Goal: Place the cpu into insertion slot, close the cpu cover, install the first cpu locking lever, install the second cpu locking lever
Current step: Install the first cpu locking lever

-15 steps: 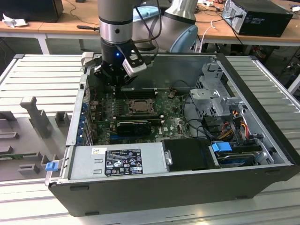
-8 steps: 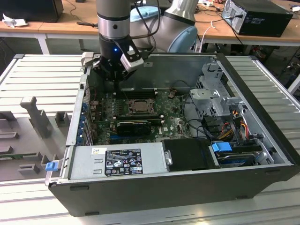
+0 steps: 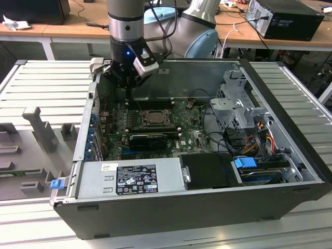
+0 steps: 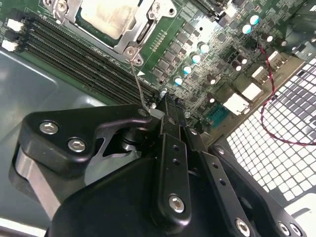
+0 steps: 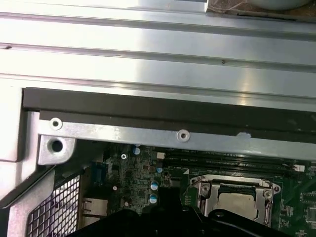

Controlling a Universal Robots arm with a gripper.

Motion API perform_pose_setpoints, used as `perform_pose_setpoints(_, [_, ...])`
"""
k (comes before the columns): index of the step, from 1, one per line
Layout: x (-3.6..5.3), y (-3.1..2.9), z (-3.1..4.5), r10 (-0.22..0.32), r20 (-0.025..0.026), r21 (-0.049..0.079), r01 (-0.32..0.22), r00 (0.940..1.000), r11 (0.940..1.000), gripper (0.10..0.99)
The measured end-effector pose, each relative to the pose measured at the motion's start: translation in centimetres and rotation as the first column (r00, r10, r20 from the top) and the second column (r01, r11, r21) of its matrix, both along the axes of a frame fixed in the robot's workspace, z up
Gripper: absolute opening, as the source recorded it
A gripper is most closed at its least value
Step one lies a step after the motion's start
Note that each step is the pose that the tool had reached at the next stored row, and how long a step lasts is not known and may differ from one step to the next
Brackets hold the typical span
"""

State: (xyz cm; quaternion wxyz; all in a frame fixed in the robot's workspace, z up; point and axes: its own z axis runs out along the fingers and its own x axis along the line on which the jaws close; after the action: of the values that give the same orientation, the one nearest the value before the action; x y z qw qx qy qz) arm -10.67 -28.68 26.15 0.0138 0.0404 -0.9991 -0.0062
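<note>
PC case [image 3: 207, 207], RAM slots [image 4: 74, 54] beside cpu [image 4: 106, 17], pincer [image 4: 168, 101] at lever [image 4: 137, 81]

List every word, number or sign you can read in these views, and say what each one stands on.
Nothing can be read as text. The print that shows:
Black label on the grey metal power supply box: white print, too small to read.
Small white sticker on the same box: too small to read.
Green motherboard in the second wrist view: tiny white markings, too small to read.
</note>
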Motion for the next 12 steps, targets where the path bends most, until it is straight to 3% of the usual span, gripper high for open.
perform_pose_setpoints(7, [1.15, 0.2, -0.08, 0.0, 0.0, 0.0, 0.0, 1.0, 1.0, 0.106])
perform_pose_setpoints(9, [1.72, 0.23, -0.11, 0.0, 0.0001, 0.0, 0.0, 1.0, 1.0, 0.106])
perform_pose_setpoints(12, [3.37, 0.26, -0.2, 0.0, 0.0, 0.0, 0.0, 1.0, 1.0, 0.106])
